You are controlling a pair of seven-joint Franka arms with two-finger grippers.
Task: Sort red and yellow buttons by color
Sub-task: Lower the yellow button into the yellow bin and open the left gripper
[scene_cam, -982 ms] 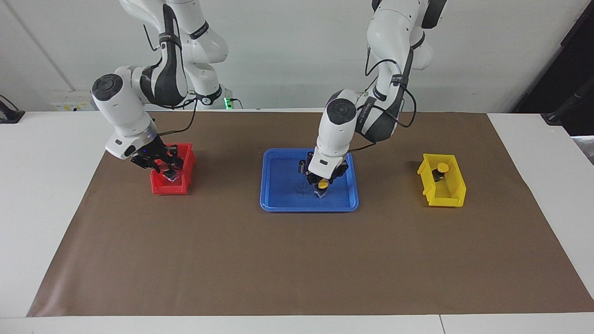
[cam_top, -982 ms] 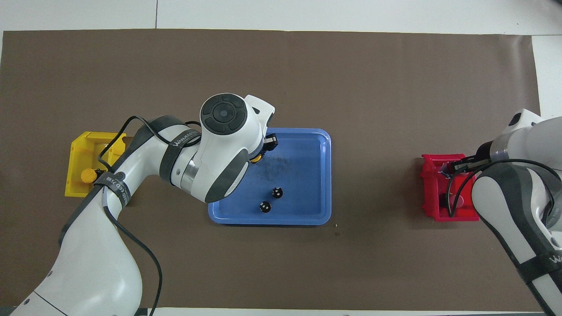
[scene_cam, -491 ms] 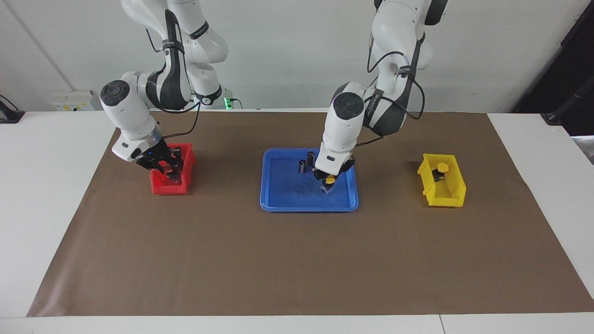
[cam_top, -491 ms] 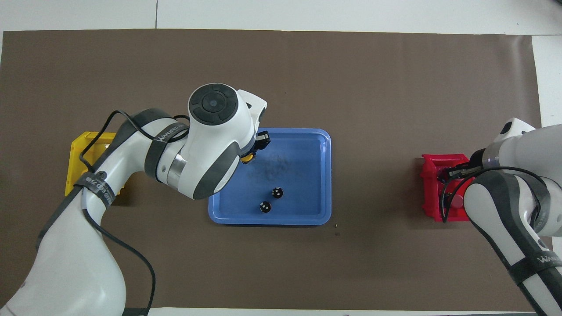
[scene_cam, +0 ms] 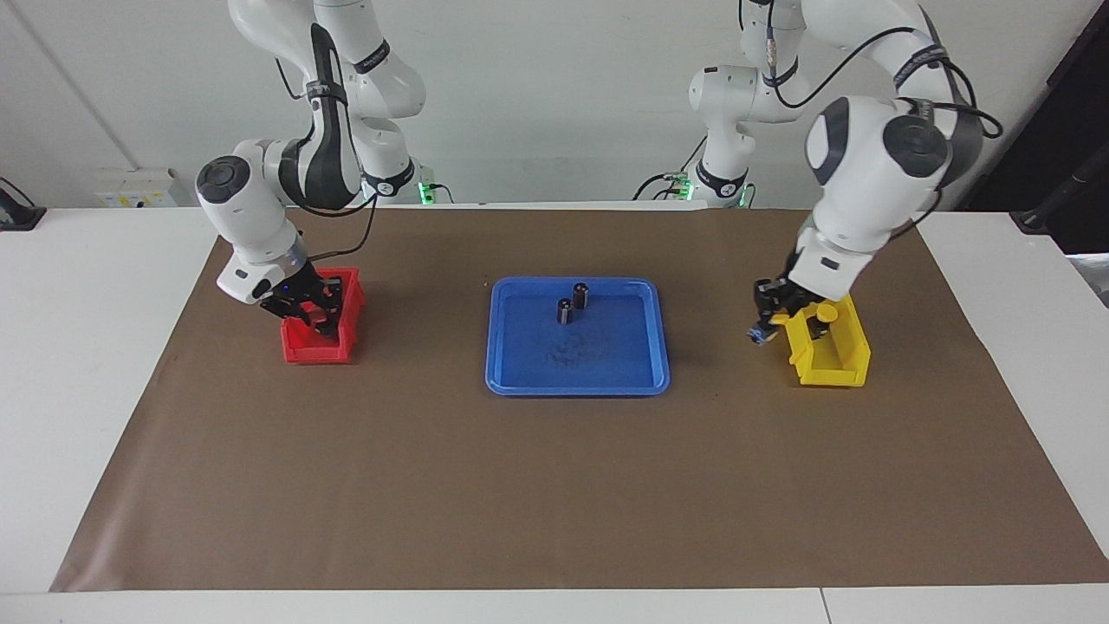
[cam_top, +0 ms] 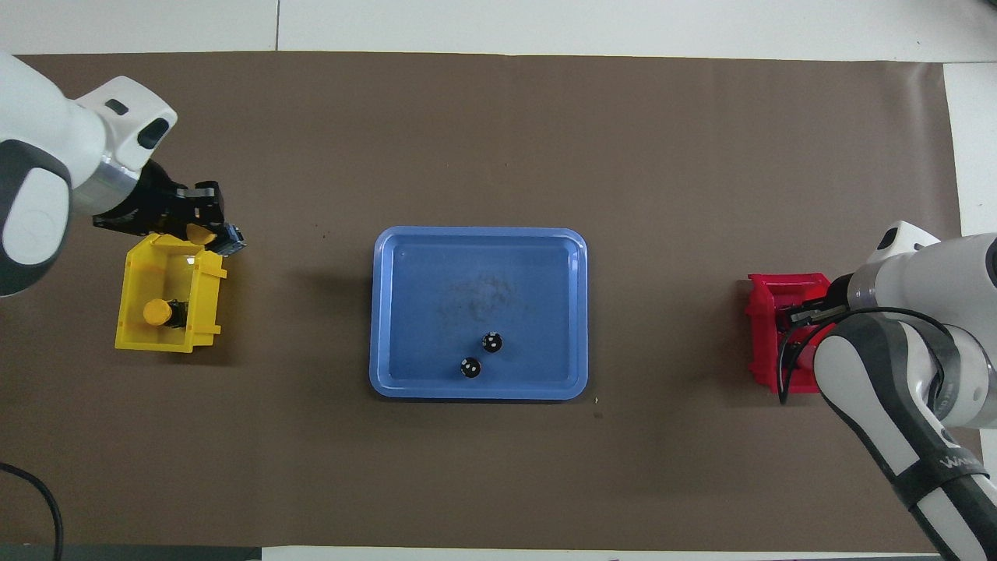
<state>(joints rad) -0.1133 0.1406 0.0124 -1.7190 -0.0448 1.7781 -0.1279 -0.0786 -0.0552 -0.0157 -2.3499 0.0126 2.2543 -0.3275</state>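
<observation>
The left gripper (scene_cam: 766, 322), clamped on a small, light, rigid yellow button (cam_top: 201, 232), hung over the yellow bin (scene_cam: 853, 364); the right gripper (scene_cam: 319, 319), fingertips apart, sat at the red bin (scene_cam: 299, 354).

You can make out only one piece of lettering. On the right arm (cam_top: 896, 421), at about five o'clock in the overhead view, a dark band (cam_top: 954, 465) carries white capitals that begin "WA"; the rest runs off the edge, so you cannot read the whole word. In the facing view both arms wear similar dark bands with white print, but you cannot read it there. The tray, the bins and the buttons show you no readable labels or numbers.
</observation>
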